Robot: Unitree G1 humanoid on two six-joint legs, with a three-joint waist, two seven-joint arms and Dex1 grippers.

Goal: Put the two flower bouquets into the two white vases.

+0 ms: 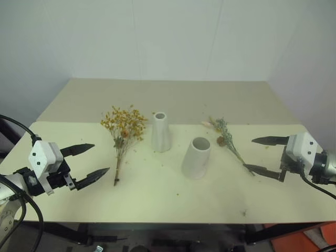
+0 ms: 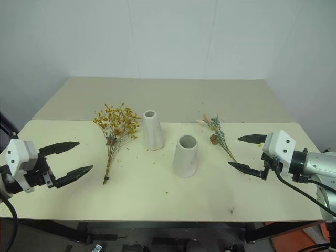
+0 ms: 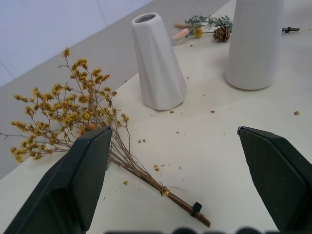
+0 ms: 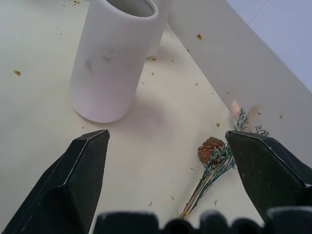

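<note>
The two head views look forward and down from above the near edge of the table (image 1: 173, 205), covering its whole top and the wall behind; they share nearly the same scene, slightly offset sideways. The left wrist view sits low and close, looking across at the slim vase (image 3: 158, 63). The right wrist view, likewise close, faces the stout vase (image 4: 109, 63), seemingly from somewhat higher.
</note>
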